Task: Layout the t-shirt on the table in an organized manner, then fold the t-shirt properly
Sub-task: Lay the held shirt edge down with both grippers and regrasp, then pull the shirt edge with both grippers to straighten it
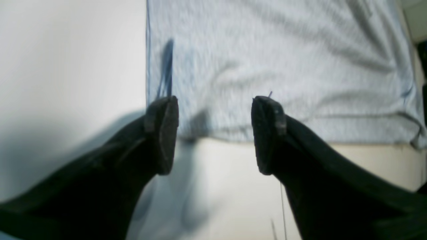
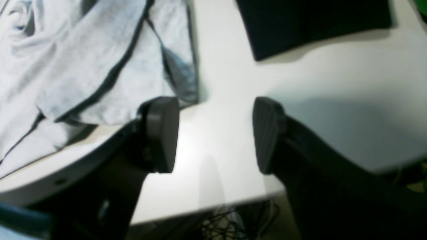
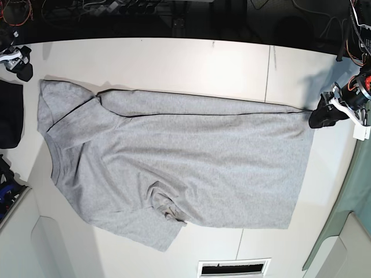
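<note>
Nearest in the base view, a white-framed slot (image 3: 233, 268) is seen just off the t-shirt (image 3: 208, 168), prob. part of the rig. The tee is laid on the white table (image 3: 156, 61), body mostly flat, w/ a sleeve (image 3: 148, 229) spread toward the near side and a crumpled bunch (image 3: 165, 202) left beside it; that bunch prob. needs smoothing b/c creases would be trapped in later folds.

Left of the tee in that view, w/ a gap, the dark cloth (image 3: 10, 114) is placed, prob. kept aside so the work area isn't fouled.

Farther on, at the tee's far right corner, the L gripper (image 1: 215, 135) is held w/ jaws wide, nothing gripped; the cloth edge is seen between/below the fingers, contact can't be told. It's prob. so placed for a corner to be pinched or just let go.

Past the tee's far left corner, the R gripper (image 2: 215, 135) is held wide too, empty, clear of the cloth. Along the tee's far side, a strip (image 3: 191, 103) is seen beyond the upper layer's edge; layers aren't matched, so edges prob. should be aligned before folding's continued.
</note>
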Motion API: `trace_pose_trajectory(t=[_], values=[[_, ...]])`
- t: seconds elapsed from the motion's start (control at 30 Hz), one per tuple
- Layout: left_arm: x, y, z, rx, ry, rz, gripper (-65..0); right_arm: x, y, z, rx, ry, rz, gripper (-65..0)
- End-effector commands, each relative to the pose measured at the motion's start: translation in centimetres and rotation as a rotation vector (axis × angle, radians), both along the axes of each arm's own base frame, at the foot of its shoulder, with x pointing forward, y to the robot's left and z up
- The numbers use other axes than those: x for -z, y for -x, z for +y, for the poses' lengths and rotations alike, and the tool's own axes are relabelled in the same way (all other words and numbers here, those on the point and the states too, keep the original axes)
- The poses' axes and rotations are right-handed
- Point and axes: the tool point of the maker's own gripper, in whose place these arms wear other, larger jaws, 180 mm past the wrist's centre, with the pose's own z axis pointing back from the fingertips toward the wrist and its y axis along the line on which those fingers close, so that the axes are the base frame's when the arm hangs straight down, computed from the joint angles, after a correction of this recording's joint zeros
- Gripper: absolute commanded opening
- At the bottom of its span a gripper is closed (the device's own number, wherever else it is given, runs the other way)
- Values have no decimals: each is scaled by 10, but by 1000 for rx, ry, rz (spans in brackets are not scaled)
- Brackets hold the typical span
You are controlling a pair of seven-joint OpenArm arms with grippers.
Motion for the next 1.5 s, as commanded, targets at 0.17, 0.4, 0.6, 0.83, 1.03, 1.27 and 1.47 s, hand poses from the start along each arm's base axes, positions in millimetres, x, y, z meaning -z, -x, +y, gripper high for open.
trace_pose_trajectory(t=[0.17, 0.4, 0.6, 0.83, 1.03, 1.27, 1.47], values=[[1, -10, -2, -53, 10, -29, -256, 7, -17, 0, 35, -35, -63, -202], [19, -24, 20, -169, -82, -24, -256, 26, -50, 24, 14, -129, -63, -202], [18, -42, 26, -188, -112, -21, -256, 26, -73, 54, -38, -173, -89, -203], [43, -29, 35, -188, -239, 95, -257, 30, -79, 81, -71, -216, -94, -205], [59, -21, 15, -89, -279, 150, -438, 31, -79, 84, -70, -221, -94, -205], [58, 3, -36, 132, -143, 98, -650, 18, -83, 86, -115, -200, -99, -531], [50, 32, -36, 195, -195, 112, -650, 9, -70, 82, -167, -190, -29, -650]])
